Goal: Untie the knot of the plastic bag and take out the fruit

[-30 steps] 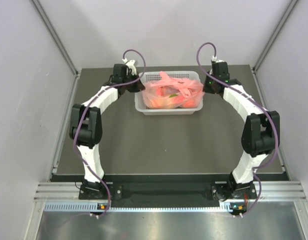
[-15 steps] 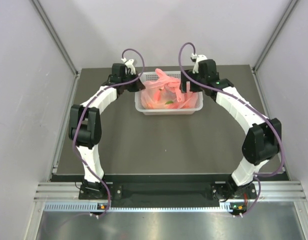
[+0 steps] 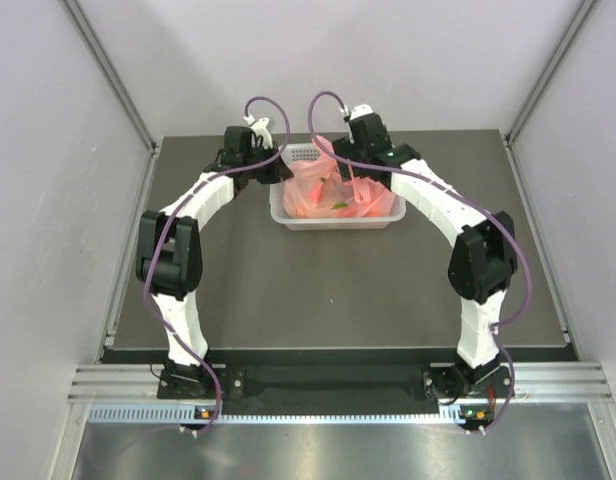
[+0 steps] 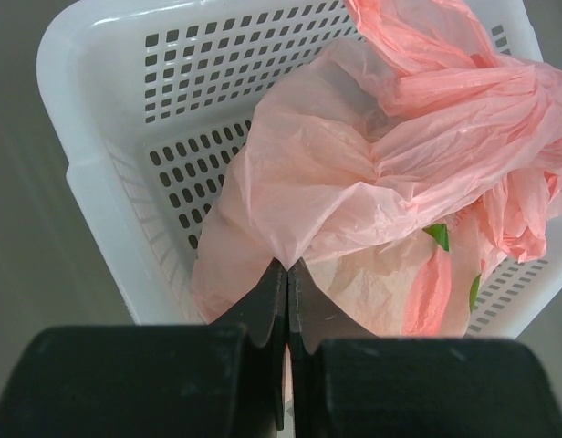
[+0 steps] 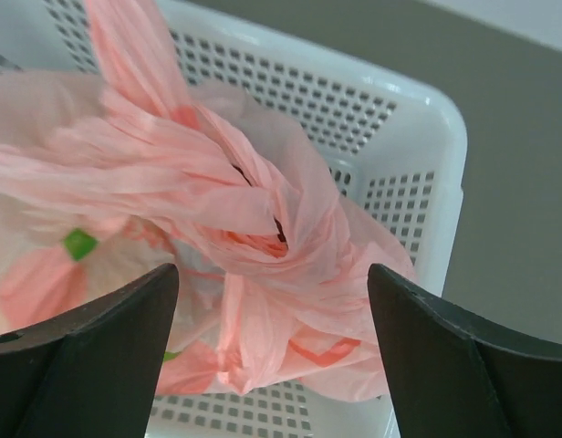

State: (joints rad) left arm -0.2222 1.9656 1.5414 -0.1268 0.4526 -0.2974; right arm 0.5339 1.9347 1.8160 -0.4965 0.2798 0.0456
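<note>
Two end effectors meet at the white basket (image 4: 80,173), which stands toward the far side of the table (image 3: 318,290), and the coming move turns on the right one. The right end effector (image 5: 269,274) hangs over the middle of the basket with its jaws spread wide and nothing gripped. The knot (image 5: 267,214) sits straight ahead of it, in line with the gap and just beyond the fingertips. Its twisted band runs roughly across that gap, from one finger toward the other, while one tail rises toward the basket's far wall. Closing there would likely catch the band along its length rather than across it, so a turn of the wrist looks needed first. The left end effector (image 4: 287,274) is at the basket's left wall, clamped tight on a pinch of the plastic bag (image 4: 354,173), which fills most of the basket and leaves its far left corner bare. Inside the bag, the fruit (image 4: 436,235) shows only as green and orange patches through the film. Room is open above the basket, but its walls hem in any sideways pull.
</note>
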